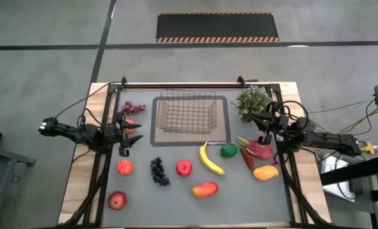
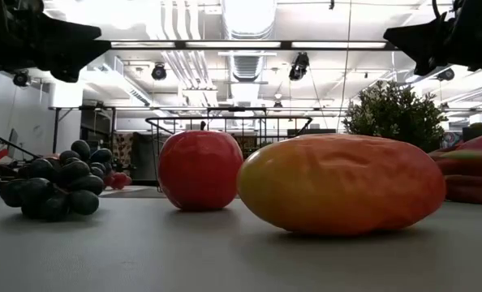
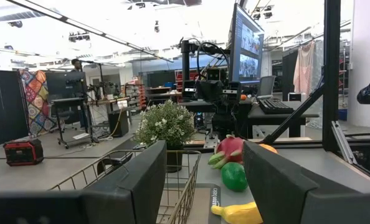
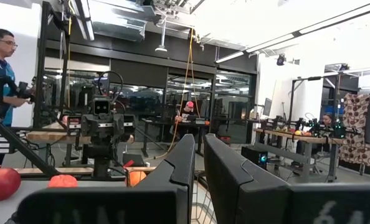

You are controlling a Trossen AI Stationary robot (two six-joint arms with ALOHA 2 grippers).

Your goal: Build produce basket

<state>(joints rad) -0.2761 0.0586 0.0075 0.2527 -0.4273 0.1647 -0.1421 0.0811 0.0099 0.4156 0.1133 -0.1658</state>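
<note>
On table: two apples [image 1: 184,168], two mangoes [image 1: 205,189], one basket [image 1: 187,111].

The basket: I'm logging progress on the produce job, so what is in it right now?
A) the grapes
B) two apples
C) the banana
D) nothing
D: the high view shows the basket with only bare wire mesh inside, while the banana, the dark grapes and both apples lie on the table outside it.

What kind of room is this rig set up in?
Likely a robotics lab or workshop: exposed ceiling ducts, benches with monitors behind the table, another robot arm rig and people at workstations.
</note>
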